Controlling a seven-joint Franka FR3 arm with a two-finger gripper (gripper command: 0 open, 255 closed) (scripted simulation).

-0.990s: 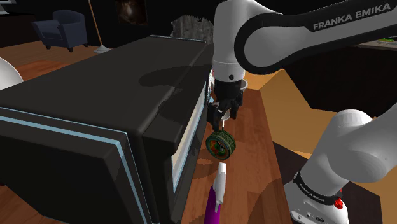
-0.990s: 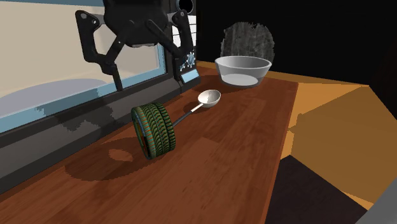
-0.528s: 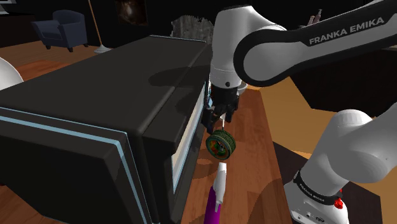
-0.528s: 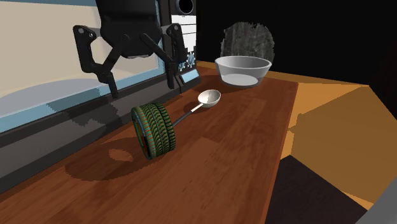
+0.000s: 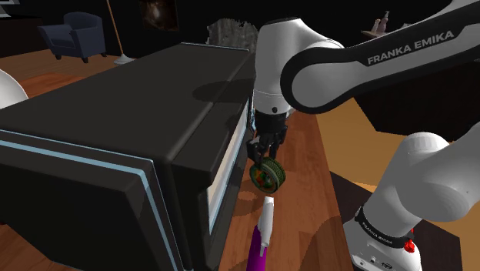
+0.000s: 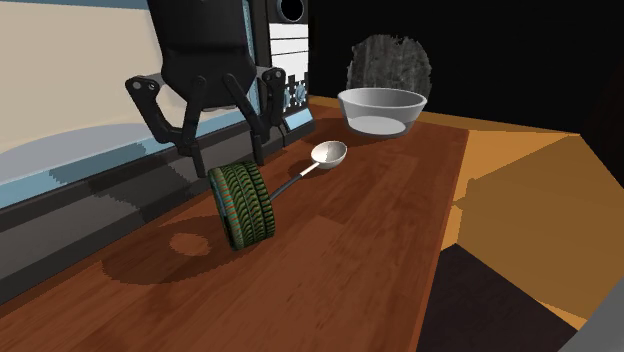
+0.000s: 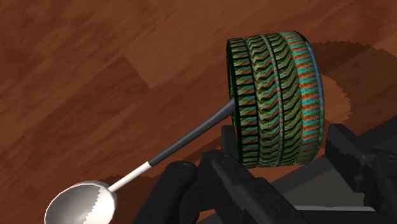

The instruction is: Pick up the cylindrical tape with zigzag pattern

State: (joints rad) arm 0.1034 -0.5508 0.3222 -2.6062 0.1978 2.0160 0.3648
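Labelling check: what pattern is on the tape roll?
The green cylindrical tape roll has dark zigzag bands, one orange-teal; wrist view.

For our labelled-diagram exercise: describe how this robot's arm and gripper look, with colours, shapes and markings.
The arm has rounded white shells joined by dark bands; one band bears FRANKA EMIKA in white capitals, and a small red dot sits near its base. The gripper is all black, with two slim fingers on jointed bars.
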